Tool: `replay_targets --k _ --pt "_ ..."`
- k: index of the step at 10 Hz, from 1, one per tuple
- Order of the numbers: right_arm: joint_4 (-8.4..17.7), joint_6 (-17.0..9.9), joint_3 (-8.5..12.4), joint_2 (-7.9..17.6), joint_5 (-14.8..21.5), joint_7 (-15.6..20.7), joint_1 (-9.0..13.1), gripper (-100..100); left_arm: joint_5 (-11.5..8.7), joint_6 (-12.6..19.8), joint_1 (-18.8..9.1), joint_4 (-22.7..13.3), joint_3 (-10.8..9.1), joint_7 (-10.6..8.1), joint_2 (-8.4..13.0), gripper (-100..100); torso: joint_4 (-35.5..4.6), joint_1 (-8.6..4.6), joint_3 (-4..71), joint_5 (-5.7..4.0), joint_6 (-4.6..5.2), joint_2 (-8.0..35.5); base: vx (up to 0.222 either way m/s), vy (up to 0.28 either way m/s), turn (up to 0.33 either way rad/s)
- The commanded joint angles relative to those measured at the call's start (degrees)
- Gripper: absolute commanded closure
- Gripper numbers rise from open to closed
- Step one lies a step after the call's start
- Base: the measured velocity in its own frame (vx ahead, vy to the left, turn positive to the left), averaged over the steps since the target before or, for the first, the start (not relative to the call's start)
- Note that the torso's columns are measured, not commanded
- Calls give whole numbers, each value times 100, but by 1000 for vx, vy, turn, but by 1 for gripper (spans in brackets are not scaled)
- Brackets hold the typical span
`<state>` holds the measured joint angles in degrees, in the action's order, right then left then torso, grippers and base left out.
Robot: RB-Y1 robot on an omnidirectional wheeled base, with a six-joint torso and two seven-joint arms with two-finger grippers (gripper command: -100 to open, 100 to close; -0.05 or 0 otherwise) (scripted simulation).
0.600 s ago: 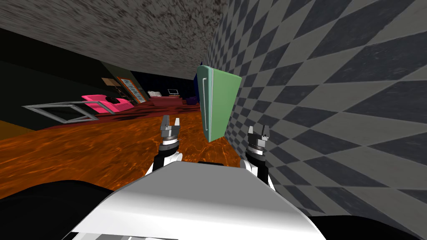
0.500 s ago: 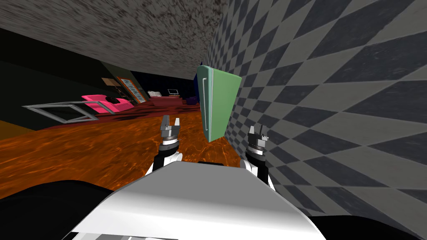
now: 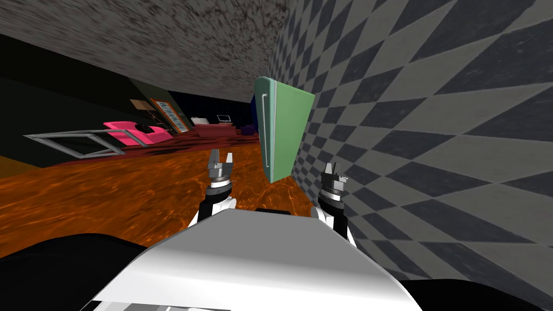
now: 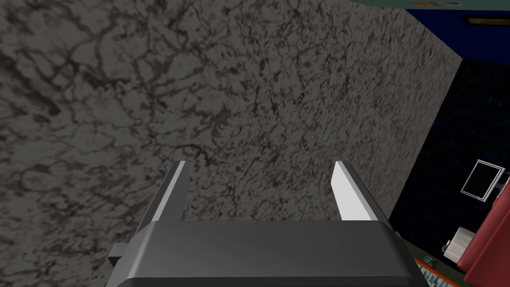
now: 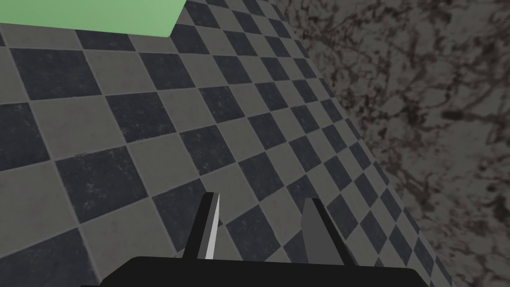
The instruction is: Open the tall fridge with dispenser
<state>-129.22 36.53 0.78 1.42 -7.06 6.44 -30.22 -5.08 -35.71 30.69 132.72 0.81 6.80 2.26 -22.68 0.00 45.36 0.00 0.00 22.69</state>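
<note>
Grey-fingered left gripper (image 3: 222,158) spread, empty. Ahead, well apart: long pale handle (image 3: 265,129), the likely hold, on green fridge (image 3: 289,135), door seemingly shut, probably heavy and stiff. Right gripper (image 3: 335,170) narrowly parted, empty. Chequered wall (image 3: 432,135) backs the fridge.

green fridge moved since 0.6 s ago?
No. The green fridge still stands against the checkered wall; the whole view shifted, so my camera moved.

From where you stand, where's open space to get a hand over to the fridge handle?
Open floor runs between the left gripper and the fridge, on the handle side, bare right up to it. It is tight on the other side: the right gripper sits close by the checkered wall, which the fridge stands against.
</note>
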Motion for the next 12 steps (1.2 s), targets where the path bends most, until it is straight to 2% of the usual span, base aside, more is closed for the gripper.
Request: replay_targets --k 1,3,4,5,8,12 --pt "0 0 0 0 0 0 0 0 0 0 0 0 0 0 0 0 -423 0 845 0 0 424 0 0 0" --pt "0 0 0 0 0 0 0 0 0 0 0 0 0 0 0 0 -1269 0 2537 0 0 1270 0 0 0" --pt "0 0 0 0 0 0 0 0 -50 57 -39 -76 -28 -25 183 -100 -1692 0 3383 0 0 1693 58 -25 39" --pt "2 0 0 0 0 0 -1 0 -80 93 -63 -123 -45 -40 254 -100 -1877 -6 3786 -1 0 1870 94 -45 48" --pt "2 0 -1 -1 0 0 -3 0 -286 333 -227 -447 -160 -144 472 -100 -1949 -17 3939 -5 0 1928 204 -104 66" --pt "2 0 -1 -1 0 0 -3 0 -548 646 -442 -882 -307 -278 489 -100 -1966 -3 3908 0 0 1978 205 -116 76"
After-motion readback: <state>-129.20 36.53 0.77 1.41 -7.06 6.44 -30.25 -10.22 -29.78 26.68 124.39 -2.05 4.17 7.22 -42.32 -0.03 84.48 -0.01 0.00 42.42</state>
